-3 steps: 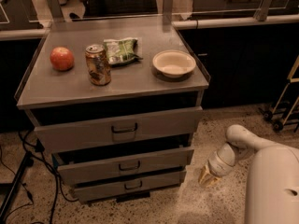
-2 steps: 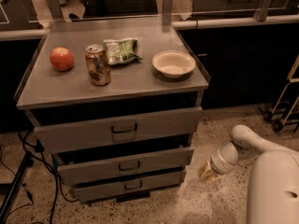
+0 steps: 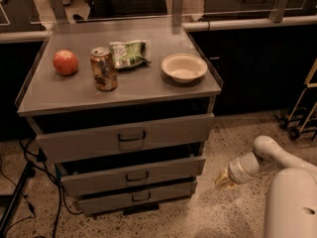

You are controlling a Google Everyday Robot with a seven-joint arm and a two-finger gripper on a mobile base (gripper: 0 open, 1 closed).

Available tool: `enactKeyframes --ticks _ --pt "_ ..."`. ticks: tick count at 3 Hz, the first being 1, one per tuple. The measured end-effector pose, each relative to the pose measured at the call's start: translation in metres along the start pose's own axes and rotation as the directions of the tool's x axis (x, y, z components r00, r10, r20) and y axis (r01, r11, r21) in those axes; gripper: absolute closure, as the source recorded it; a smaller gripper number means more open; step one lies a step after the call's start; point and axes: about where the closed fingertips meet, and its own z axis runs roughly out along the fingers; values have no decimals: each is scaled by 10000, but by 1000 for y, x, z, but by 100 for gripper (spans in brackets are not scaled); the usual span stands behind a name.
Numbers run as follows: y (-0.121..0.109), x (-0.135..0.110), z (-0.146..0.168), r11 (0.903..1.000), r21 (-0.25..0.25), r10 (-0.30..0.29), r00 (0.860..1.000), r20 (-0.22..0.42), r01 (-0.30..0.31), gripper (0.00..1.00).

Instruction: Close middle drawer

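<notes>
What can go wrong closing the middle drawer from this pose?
1. The gripper is low, off to the right of the middle drawer, not in front of it. A push from there may catch the front's right end and jam it crooked.
2. The top drawer overhangs and the bottom drawer sits close below, so a wrong front could get pushed.
3. A hard shove might tip the can on the cabinet top.

A: State of the middle drawer (image 3: 163, 171)?
B: Grey metal, low wide front, small dark centre handle; pulled partly out. The gripper (image 3: 223, 180) sits low, right of its front, apart from it
</notes>
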Motion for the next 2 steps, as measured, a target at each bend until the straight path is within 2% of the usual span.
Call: enactKeyframes --ticks 2 --pt "44 -35 10 9993 -251 -282 9990 356 291 100"
